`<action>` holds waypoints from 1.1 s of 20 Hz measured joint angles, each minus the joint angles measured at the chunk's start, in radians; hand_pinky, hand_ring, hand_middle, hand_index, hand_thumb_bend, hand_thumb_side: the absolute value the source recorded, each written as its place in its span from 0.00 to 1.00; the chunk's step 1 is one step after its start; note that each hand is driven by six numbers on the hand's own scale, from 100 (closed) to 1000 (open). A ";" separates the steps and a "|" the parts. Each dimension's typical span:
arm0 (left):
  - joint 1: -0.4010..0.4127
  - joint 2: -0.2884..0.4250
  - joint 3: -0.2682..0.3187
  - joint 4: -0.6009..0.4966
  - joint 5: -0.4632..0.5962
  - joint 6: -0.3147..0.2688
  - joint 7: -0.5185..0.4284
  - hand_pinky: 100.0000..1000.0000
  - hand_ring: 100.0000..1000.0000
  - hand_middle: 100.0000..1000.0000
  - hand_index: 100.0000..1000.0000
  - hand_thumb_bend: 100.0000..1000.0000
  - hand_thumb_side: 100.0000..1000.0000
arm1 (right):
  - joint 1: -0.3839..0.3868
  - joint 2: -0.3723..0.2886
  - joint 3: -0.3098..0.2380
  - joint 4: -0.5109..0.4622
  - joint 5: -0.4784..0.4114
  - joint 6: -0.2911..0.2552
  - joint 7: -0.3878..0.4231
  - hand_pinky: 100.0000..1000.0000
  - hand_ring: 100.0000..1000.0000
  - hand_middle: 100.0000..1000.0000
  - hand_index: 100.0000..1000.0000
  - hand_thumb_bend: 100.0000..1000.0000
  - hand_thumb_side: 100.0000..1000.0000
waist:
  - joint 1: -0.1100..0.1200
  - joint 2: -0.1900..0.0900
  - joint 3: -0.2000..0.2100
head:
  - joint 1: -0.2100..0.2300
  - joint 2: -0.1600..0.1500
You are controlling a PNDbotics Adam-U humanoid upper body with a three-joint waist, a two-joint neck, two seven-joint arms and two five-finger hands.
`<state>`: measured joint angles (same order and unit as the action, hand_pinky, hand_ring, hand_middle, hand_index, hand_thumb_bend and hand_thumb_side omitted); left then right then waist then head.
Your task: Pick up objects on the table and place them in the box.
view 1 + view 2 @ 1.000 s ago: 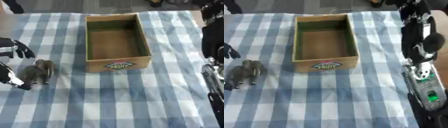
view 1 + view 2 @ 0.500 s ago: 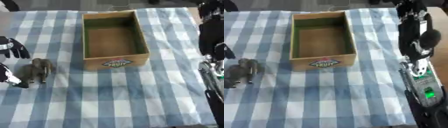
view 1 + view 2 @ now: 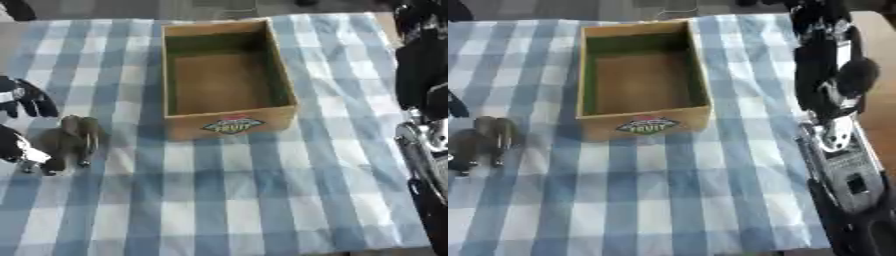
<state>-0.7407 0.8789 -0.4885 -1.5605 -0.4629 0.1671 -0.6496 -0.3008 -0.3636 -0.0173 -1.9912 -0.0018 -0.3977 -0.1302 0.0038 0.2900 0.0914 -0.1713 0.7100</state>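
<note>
A small grey-brown toy animal (image 3: 68, 142) stands on the blue-and-white checked cloth (image 3: 227, 200) covering the worktop, near the left edge and well to the left of the cardboard box (image 3: 229, 75). The figure is dull and dark, with a rounded body and short legs; pale tusks can be made out. The robot's left hand (image 3: 22, 97) reaches in from the left edge, its black fingers (image 3: 42, 104) spread and relaxed just above and beside the toy, while a lower black-and-white part of the same hand (image 3: 16, 149) sits against the toy's left side; whether it actually touches cannot be told. The box lies open-topped at the middle of the cloth, its long side running away from the camera, brown on the floor and green on the inner walls, with nothing inside. A fruit label (image 3: 233, 124) marks its near face. The right arm (image 3: 833, 110) runs along the right edge; its fingers cannot be judged.
</note>
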 measured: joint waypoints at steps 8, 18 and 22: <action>0.002 -0.009 -0.007 0.015 -0.038 -0.021 0.023 0.63 0.69 0.64 0.71 0.72 0.50 | -0.007 0.000 0.000 0.000 -0.001 -0.002 0.002 0.91 0.95 0.57 0.86 0.88 1.00 | -0.003 0.006 -0.002 | -0.007 -0.005; 0.009 -0.031 -0.026 0.043 -0.103 -0.054 0.087 0.58 0.65 0.60 0.68 0.68 0.50 | -0.008 0.004 0.000 0.000 -0.001 -0.003 0.002 0.91 0.96 0.57 0.86 0.88 1.00 | -0.007 0.012 -0.003 | -0.008 -0.019; 0.009 -0.042 -0.032 0.057 -0.137 -0.070 0.103 0.57 0.65 0.62 0.70 0.62 0.49 | -0.008 0.007 0.000 0.000 -0.001 -0.003 0.002 0.92 0.96 0.57 0.86 0.88 1.00 | -0.008 0.013 -0.004 | -0.008 -0.027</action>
<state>-0.7319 0.8367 -0.5205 -1.5039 -0.5995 0.0968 -0.5465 -0.3085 -0.3570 -0.0171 -1.9912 -0.0030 -0.4004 -0.1281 -0.0046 0.3027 0.0870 -0.1789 0.6832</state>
